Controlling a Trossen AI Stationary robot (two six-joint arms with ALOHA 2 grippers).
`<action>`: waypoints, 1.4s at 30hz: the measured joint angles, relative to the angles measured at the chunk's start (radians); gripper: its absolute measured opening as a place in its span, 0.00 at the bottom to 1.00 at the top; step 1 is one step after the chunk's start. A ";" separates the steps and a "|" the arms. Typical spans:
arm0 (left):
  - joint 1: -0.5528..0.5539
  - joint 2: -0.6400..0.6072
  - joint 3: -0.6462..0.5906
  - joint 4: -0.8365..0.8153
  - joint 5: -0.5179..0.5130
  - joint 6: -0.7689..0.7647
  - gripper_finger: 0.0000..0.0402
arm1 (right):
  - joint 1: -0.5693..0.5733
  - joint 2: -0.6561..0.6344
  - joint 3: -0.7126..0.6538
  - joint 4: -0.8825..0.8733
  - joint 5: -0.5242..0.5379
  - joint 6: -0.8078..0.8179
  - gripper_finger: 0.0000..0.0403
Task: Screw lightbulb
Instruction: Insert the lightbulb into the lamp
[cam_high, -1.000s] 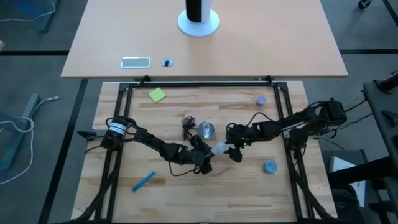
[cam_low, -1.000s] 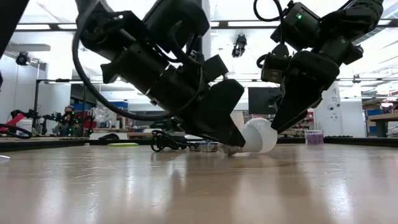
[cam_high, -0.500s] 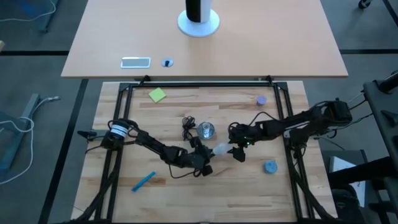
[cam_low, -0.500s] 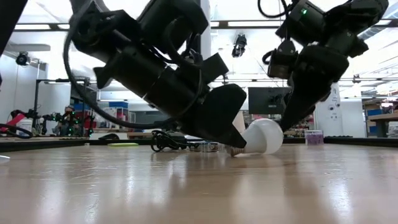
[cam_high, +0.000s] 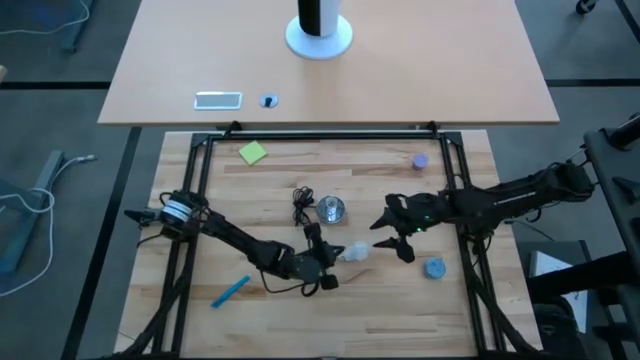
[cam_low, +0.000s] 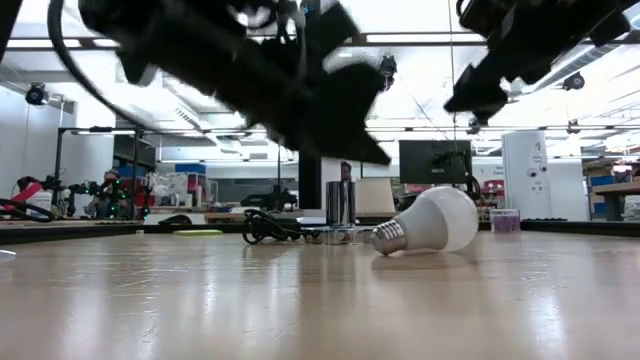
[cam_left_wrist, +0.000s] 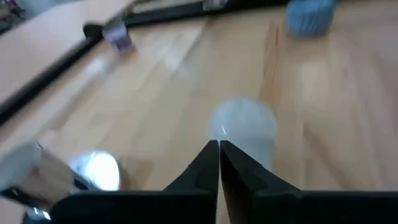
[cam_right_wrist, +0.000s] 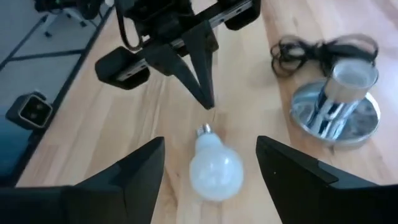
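Note:
The white lightbulb (cam_high: 352, 252) lies on its side on the wooden table (cam_high: 270, 190). In the low view its glass (cam_low: 438, 220) and silvery screw base (cam_low: 388, 237) both rest on the wood. My left gripper (cam_high: 325, 268) is shut with nothing in it. It hangs just off the bulb's base end and above it (cam_low: 372, 152), and its joined tips (cam_left_wrist: 219, 144) point at the bulb (cam_left_wrist: 244, 127). My right gripper (cam_right_wrist: 210, 142) is open, raised over the bulb (cam_right_wrist: 214, 167), a little toward the table's right (cam_high: 393, 238).
The shiny metal socket (cam_high: 331, 210) with its coiled black cord (cam_high: 301, 205) stands just beyond the bulb. A blue-grey cap (cam_high: 434, 268) lies near the right gripper. Farther off lie a purple cap (cam_high: 420, 160), a green note (cam_high: 252, 152) and a blue pen (cam_high: 230, 292).
My left gripper has shut and lifted off the table, staying near the bulb's base. My right gripper has risen and moved toward the table's right edge. The bulb has shifted slightly toward the near edge and still lies on its side.

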 joint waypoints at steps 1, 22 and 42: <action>0.000 -0.012 0.000 -0.003 0.000 0.000 0.00 | 0.008 -0.010 0.000 0.000 0.016 0.000 0.61; 0.041 0.101 0.109 -0.174 0.221 -0.095 0.47 | 0.029 0.141 -0.007 -0.101 0.037 0.077 0.61; 0.077 0.146 0.176 -0.335 0.232 -0.256 0.57 | 0.028 0.344 -0.007 -0.051 0.207 0.127 0.55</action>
